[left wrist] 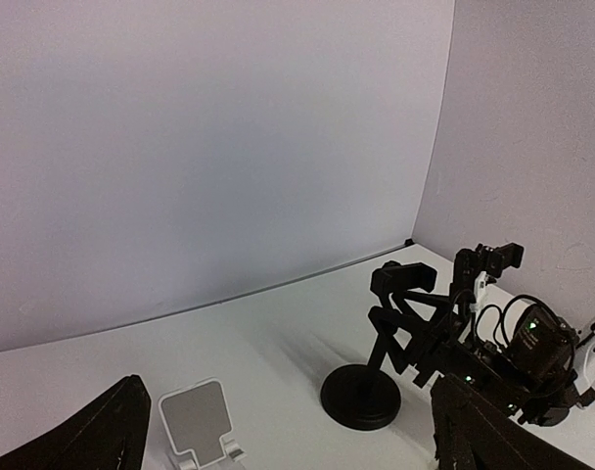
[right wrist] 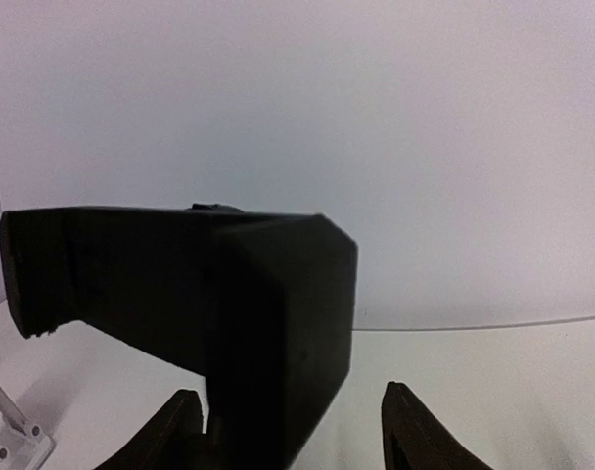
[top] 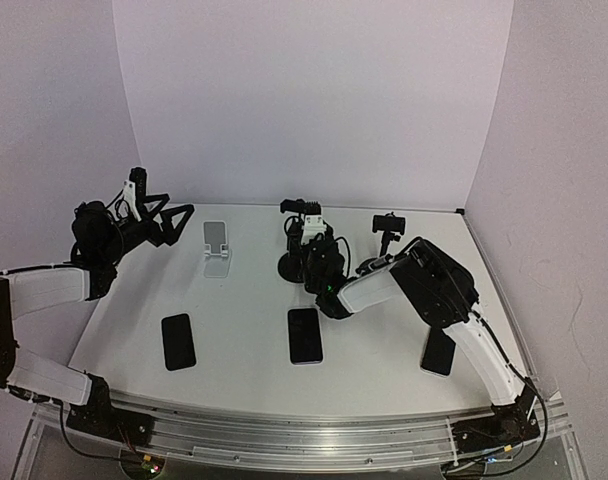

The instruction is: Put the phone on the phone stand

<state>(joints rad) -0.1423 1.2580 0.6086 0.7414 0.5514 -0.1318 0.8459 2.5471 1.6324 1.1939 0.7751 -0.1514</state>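
Nearest me, the phone (top: 304, 335) lies flat on the table (top: 246, 312), not on any stand. Just beyond it, my right gripper (right wrist: 283, 431) has its fingers apart at the black phone stand (top: 292, 264) (lining up, I judge). Farther left, the left gripper (left wrist: 288, 411) hangs wide open, raised clear near the white stand (top: 217, 247).

- Soft, even, cool light fills all views; the pale matte backdrop wall (top: 314, 100) shows no glare.
- Ahead of the left gripper (left wrist: 288, 384), the black round-based stand (left wrist: 361, 397) casts only a faint shadow.
- Right before the right gripper (right wrist: 288, 392), a black blocky stand head (right wrist: 229, 313) looks blurred and featureless.
- In the wrist views, the edges bow.
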